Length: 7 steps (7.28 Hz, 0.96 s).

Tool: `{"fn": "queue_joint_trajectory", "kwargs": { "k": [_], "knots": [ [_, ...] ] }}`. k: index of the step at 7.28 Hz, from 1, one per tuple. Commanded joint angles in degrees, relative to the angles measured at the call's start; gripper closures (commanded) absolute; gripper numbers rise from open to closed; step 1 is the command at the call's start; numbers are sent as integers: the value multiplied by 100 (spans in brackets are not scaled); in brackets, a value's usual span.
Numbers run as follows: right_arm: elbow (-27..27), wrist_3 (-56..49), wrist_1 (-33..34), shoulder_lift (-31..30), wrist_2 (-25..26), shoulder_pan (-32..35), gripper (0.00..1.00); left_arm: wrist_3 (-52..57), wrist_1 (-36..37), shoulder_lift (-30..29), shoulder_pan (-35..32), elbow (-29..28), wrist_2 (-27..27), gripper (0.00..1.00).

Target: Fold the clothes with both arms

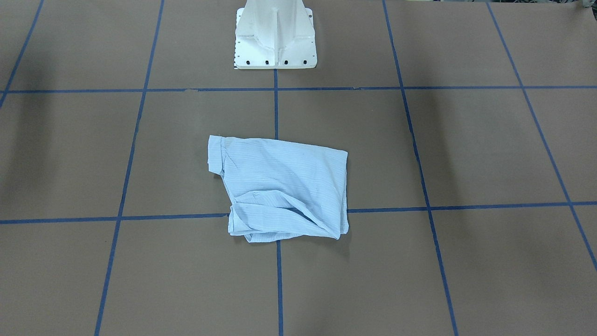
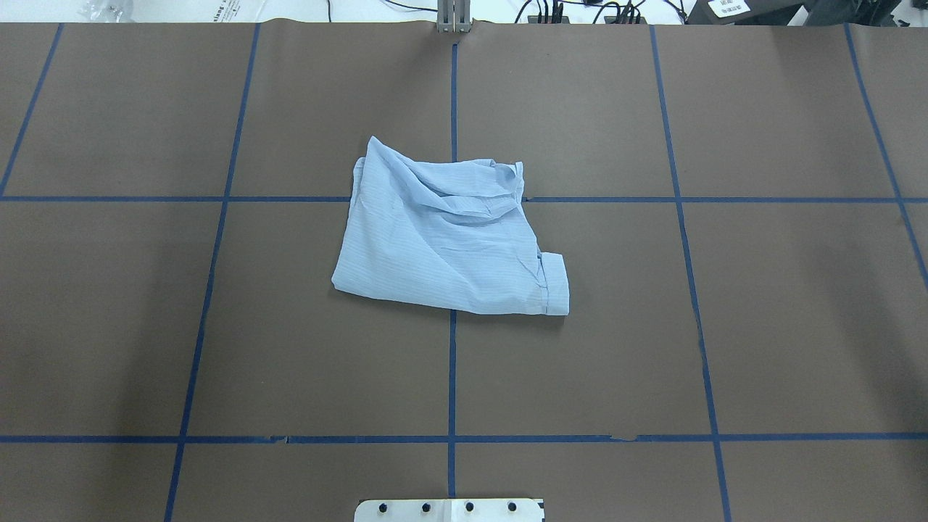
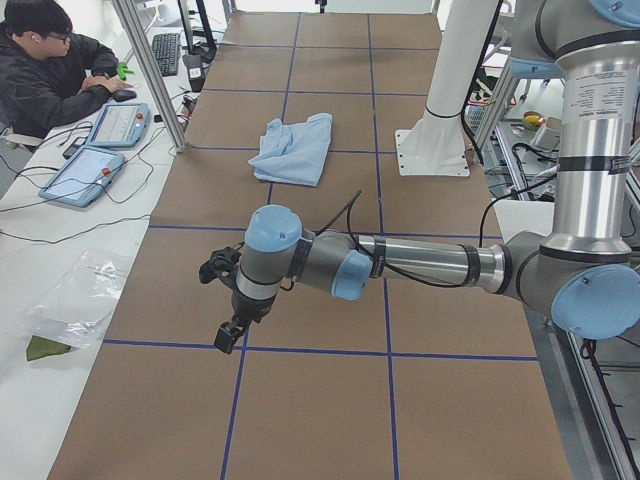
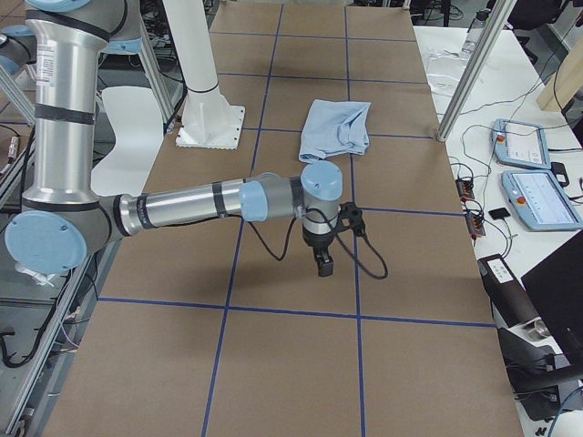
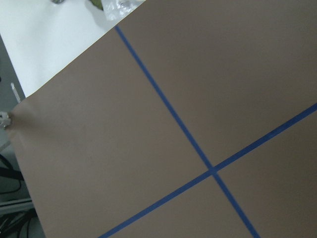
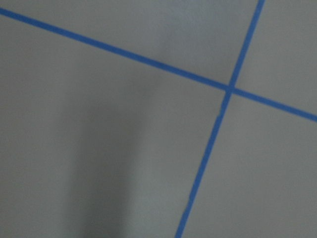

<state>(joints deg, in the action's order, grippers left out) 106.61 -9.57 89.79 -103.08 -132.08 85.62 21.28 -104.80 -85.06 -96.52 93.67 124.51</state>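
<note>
Blue shirt (image 2: 449,239) lies bunched up, far from left gripper (image 3: 228,335) and right gripper (image 4: 323,264). Both point down. Open or closed: can't tell.

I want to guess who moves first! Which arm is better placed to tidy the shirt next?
Probably the right. The left gripper and right gripper hang about equally far from the shirt, but its cuff sticks out on the robot's right side, nearer the right gripper.

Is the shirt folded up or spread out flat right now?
Folded, roughly: the shirt lies as a compact stacked bundle, a cuff at one corner, loose rumpled layers along the edge away from the robot.
</note>
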Motion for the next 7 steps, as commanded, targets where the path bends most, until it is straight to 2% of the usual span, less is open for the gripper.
{"fn": "queue_joint_trajectory", "kwargs": {
  "k": [1, 3, 5, 7],
  "knots": [
    [-334, -19, -346, -239, -11, 201, 0, 61, 47, 487, -575, -43, 344, 0],
    [-308, -19, -410, -152, -54, 201, 0, -9, 127, 962, -579, -165, 1011, 0],
    [-308, -19, -419, -108, -90, 201, 0, -410, 109, 957, -378, -148, 1032, 0],
    [-308, -19, -401, 42, -98, 201, 0, -1552, 13, 659, 569, 106, 1005, 0]
  ]
}}
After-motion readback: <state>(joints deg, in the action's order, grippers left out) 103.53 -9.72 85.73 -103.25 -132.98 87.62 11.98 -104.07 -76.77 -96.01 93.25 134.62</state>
